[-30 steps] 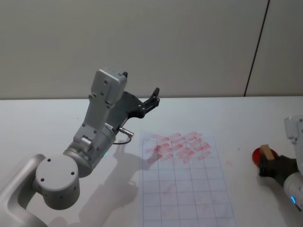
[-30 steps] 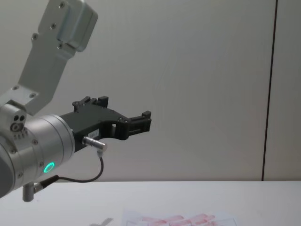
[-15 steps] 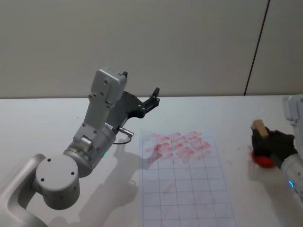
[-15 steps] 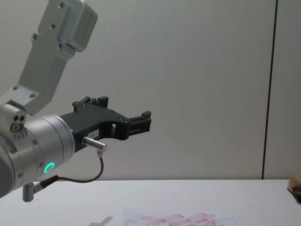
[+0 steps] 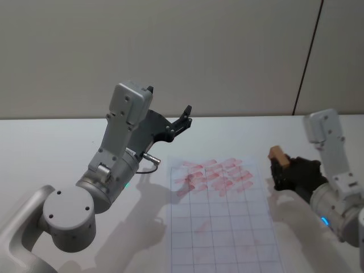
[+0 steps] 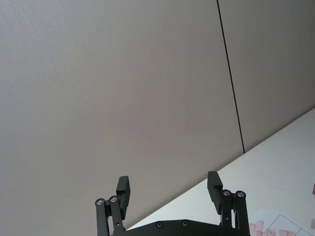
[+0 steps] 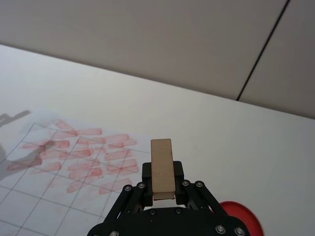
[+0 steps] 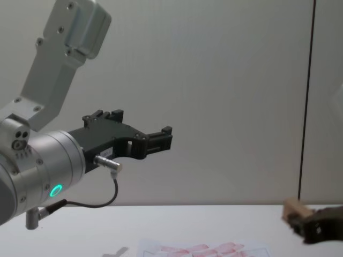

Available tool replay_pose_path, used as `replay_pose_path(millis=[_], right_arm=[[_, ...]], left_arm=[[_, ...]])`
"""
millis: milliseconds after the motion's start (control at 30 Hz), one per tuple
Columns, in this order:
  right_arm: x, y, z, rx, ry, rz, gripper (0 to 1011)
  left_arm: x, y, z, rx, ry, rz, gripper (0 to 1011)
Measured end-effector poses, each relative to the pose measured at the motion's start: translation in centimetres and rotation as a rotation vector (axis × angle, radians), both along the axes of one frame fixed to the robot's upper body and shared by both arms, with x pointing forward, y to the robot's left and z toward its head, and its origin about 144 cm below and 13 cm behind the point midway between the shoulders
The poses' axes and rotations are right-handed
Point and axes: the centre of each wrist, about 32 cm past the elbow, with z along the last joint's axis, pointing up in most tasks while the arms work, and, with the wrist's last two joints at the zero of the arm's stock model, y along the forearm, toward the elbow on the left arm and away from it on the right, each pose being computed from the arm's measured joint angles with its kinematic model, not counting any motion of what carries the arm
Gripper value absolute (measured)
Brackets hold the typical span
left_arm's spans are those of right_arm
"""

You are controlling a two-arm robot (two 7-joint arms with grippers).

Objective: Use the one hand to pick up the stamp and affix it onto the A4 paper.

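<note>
Head view: right gripper (image 5: pixel 278 166) is pinching the wooden stamp (image 5: pixel 277 152), just off the A4 paper (image 5: pixel 222 227)'s right edge. Left wrist view – left gripper (image 6: pixel 169 189) raised, fingers spread. Right wrist view – stamp upright between the jaws. Chest view: stamp low at right.

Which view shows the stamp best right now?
Right wrist view: the stamp sits centred and close, clamped in the right tool, with the printed A4 paper behind it. Head view shows it small, just right of the paper's edge. Chest view shows it side-on, low at the right.
</note>
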Motion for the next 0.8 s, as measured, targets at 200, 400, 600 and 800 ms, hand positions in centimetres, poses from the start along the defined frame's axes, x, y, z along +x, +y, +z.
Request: replay_pose_path(millis=[200, 400, 600, 800], right_arm=[[0.5, 1.4, -0.8, -0.019, 0.056, 0.046, 220], [1.0, 2.5, -1.6, -0.040, 0.104, 0.070, 220], [1.7, 3.4, -2.5, -0.061, 0.143, 0.085, 220], [2.2, 4.2, -3.5, -0.071, 0.172, 0.091, 220]], left_arm=[[0.0, 0.0, 0.0, 0.000, 0.000, 0.000, 1001], [0.0, 0.0, 0.0, 0.000, 0.000, 0.000, 1002], [0.0, 0.0, 0.0, 0.000, 0.000, 0.000, 1001], [0.0, 0.0, 0.0, 0.000, 0.000, 0.000, 1001]])
